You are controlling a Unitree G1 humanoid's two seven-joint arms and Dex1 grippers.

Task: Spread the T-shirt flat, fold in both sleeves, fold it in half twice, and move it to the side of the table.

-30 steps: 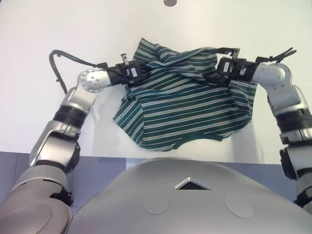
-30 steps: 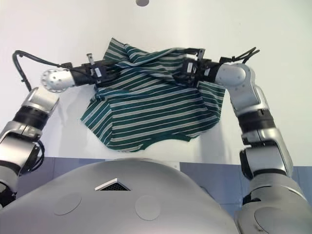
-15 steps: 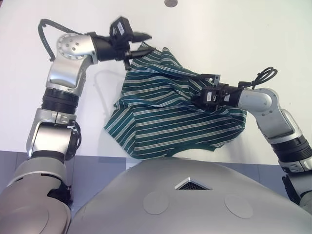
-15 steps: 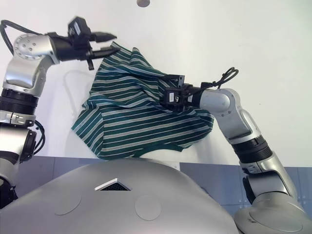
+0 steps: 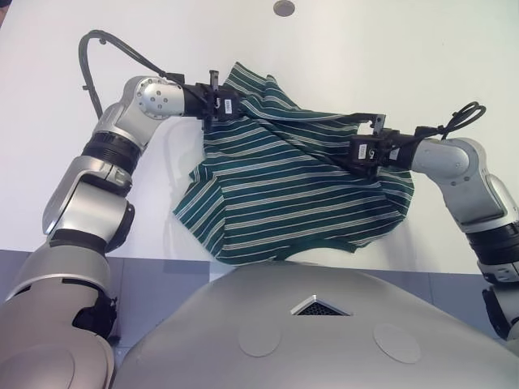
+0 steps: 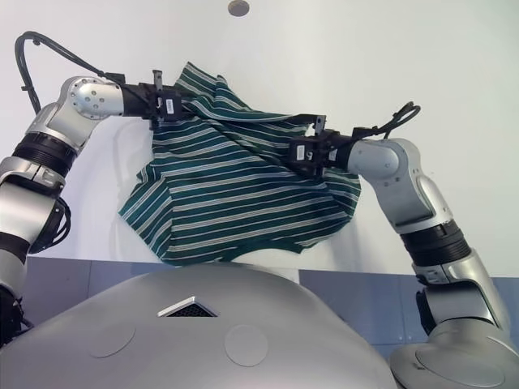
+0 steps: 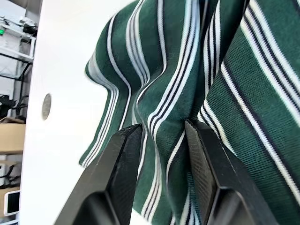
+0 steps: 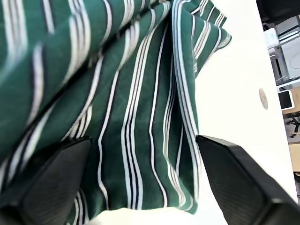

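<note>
Lying crumpled on the white table (image 5: 405, 57), the green striped T-shirt (image 5: 292, 194) sits at the middle of the near edge, its collar reaching about to that edge. The left gripper (image 5: 220, 105) is at the shirt's far left corner, its fingers (image 7: 119, 183) closed nearly together on an upright fold of cloth. The right gripper (image 5: 357, 151) is at the shirt's right part, toward the table's right edge. Its fingers (image 8: 243, 178) stand wide apart, with striped cloth lying loose between them. A raised ridge of fabric runs from one gripper to the other. A small round disc (image 5: 284, 8) sits at the far edge.
</note>
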